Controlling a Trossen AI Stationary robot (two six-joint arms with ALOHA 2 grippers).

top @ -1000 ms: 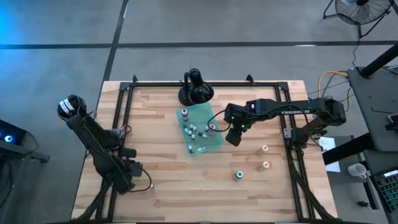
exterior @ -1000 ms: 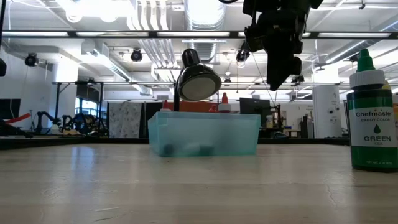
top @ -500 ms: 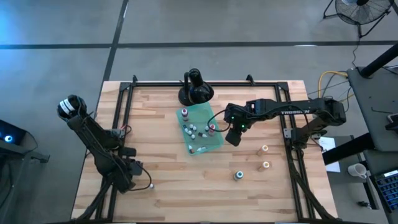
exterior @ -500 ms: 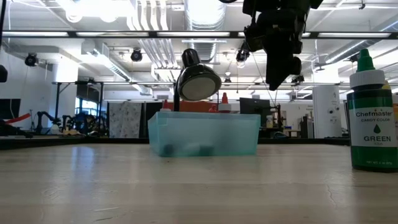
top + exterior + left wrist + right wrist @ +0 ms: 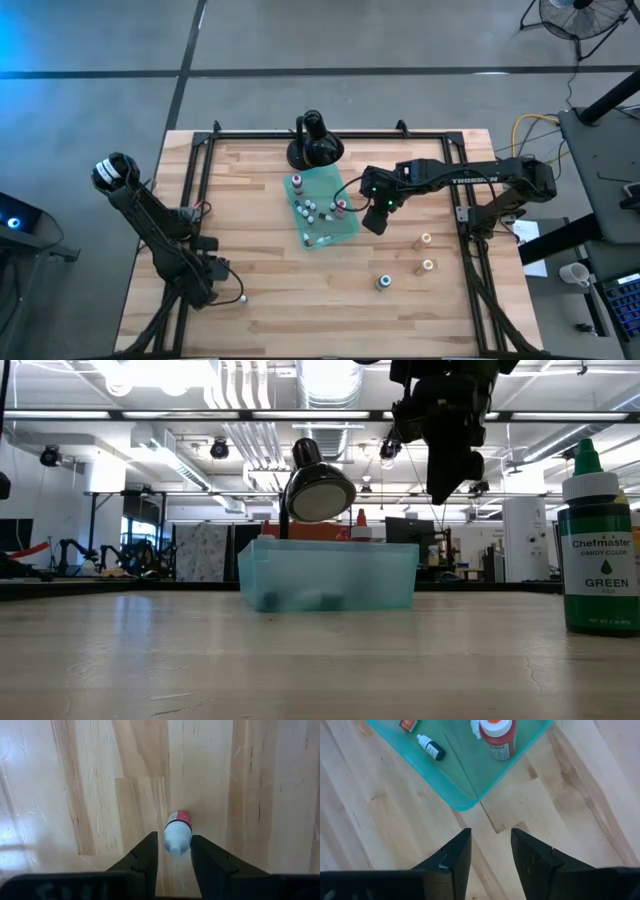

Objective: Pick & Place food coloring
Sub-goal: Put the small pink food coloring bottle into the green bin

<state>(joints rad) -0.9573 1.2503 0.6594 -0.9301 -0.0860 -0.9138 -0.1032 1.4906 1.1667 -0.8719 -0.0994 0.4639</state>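
Currently the left tool straddles a small red food coloring bottle with a white cap standing on the pale wooden tabletop near its left front corner. The fingers flank the cap end, but contact appears incomplete, so a firm hold cannot be confirmed. Risk: the round bottle may topple or squirt out of the fingers as they close near its tip.

The right tool hangs released above the corner of the translucent teal plastic tray, holding nothing. Three further small bottles stand on the tabletop well apart from the tray; a low sweep could topple them.
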